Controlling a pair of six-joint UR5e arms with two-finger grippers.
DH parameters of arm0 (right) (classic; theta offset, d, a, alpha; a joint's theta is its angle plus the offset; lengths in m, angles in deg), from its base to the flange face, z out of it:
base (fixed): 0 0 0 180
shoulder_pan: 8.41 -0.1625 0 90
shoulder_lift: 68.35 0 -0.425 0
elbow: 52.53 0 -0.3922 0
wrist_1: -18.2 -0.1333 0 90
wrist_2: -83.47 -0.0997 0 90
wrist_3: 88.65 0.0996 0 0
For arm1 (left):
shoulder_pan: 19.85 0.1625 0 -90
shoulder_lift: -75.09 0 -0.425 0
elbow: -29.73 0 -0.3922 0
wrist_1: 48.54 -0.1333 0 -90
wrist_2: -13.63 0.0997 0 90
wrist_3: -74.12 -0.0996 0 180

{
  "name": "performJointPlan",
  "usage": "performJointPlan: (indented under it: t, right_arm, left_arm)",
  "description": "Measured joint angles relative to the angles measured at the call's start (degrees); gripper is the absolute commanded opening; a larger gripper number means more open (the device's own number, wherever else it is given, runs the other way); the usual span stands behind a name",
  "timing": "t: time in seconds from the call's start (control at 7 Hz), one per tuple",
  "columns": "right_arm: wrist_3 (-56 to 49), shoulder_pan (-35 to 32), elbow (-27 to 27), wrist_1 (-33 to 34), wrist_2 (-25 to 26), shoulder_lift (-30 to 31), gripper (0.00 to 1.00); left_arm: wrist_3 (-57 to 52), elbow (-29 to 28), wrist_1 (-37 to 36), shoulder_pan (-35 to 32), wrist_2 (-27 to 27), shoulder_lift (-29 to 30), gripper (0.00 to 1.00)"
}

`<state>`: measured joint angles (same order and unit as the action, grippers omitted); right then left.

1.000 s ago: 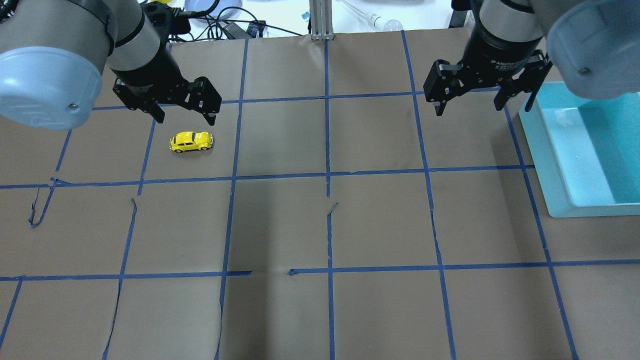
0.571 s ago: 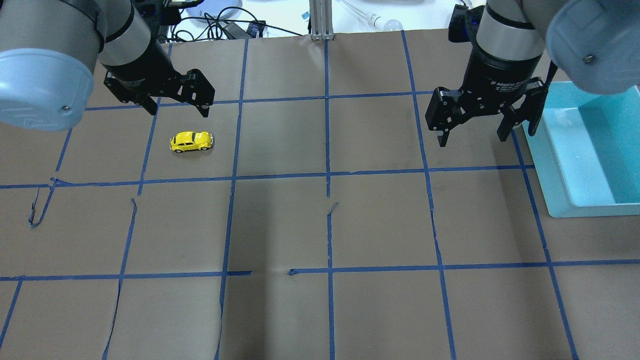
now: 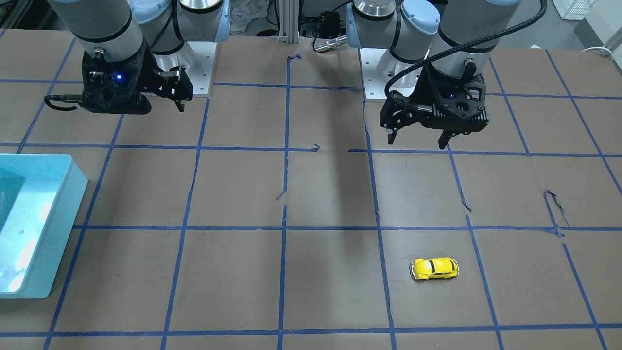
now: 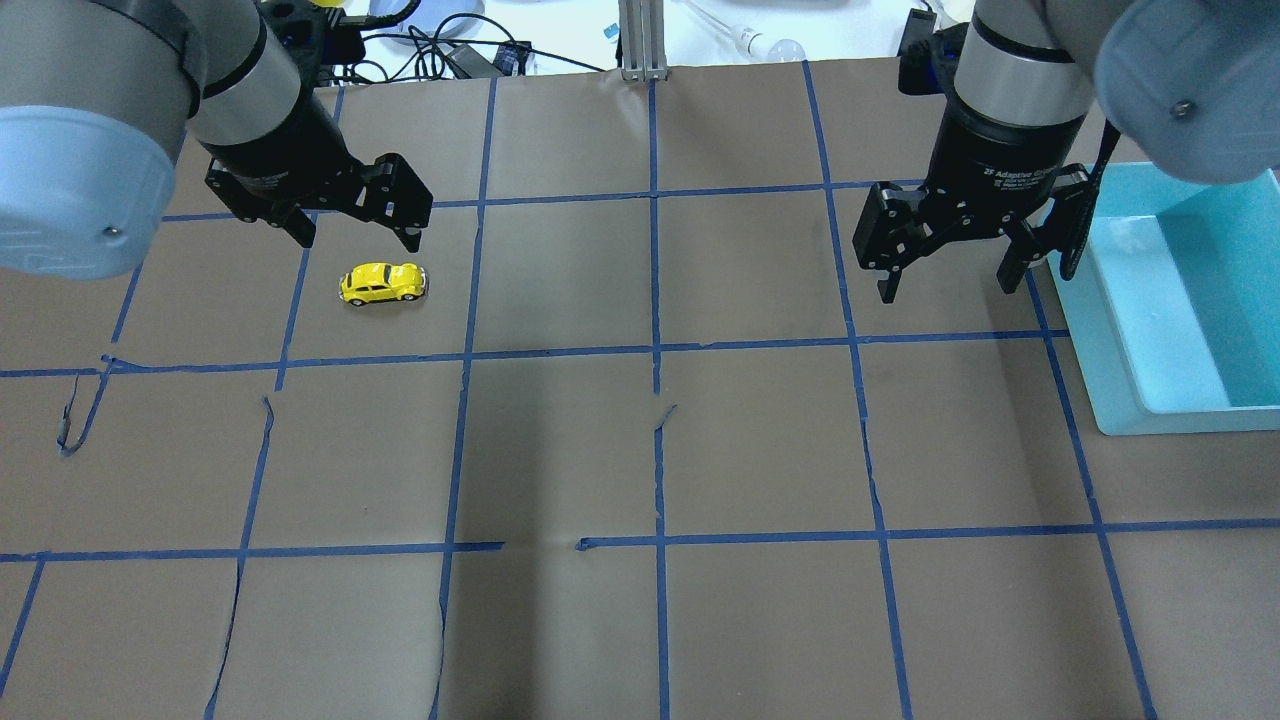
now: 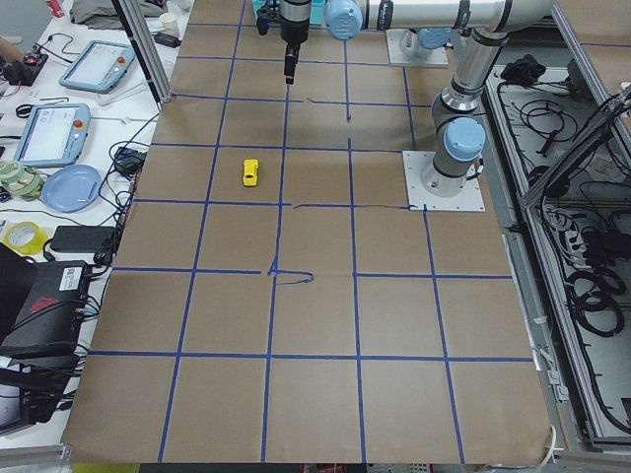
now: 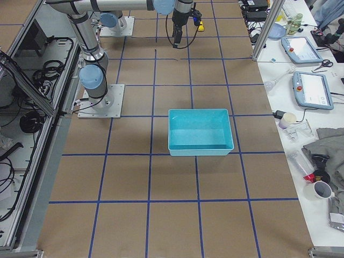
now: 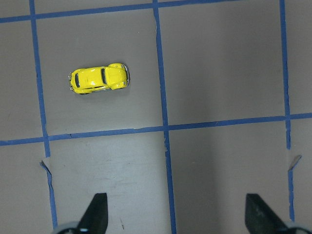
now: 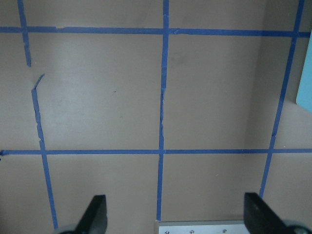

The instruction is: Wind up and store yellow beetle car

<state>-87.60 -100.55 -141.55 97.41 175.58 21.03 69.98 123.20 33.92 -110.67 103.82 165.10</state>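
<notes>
Sitting on its wheels on the brown-paper bench (image 4: 760, 450), the yellow beetle car (image 4: 383, 283) is resting inside one square of the blue tape grid (image 4: 655, 300), on the robot's left half, with its length running across the overhead view; nothing is touching it. The left gripper (image 4: 360, 240) is hovering in the air near the car, its jaws standing spread wide and holding nothing; in the left wrist view the car is showing ahead of the two dark fingertips (image 7: 96, 210) and off toward one side, well clear of them. The right gripper (image 4: 945, 290) is hanging above the bench just beside the teal plastic bin (image 4: 1110, 370), its jaws likewise spread and holding nothing. White lettering on that gripper's black body is reading "2F Adaptive", with the remaining words too small to make out. The bin is sitting open on the robot's right side of the bench, far from the car.
</notes>
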Motion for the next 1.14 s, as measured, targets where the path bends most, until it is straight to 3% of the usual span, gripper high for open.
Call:
performJointPlan:
  t: [1.14]
  right_arm:
    - [0.39, -0.18, -0.87, 6.46, -0.5, -0.03, 1.0]
  left_arm:
    - [0.47, -0.13, 4.56, -0.27, -0.03, -1.49, 1.0]
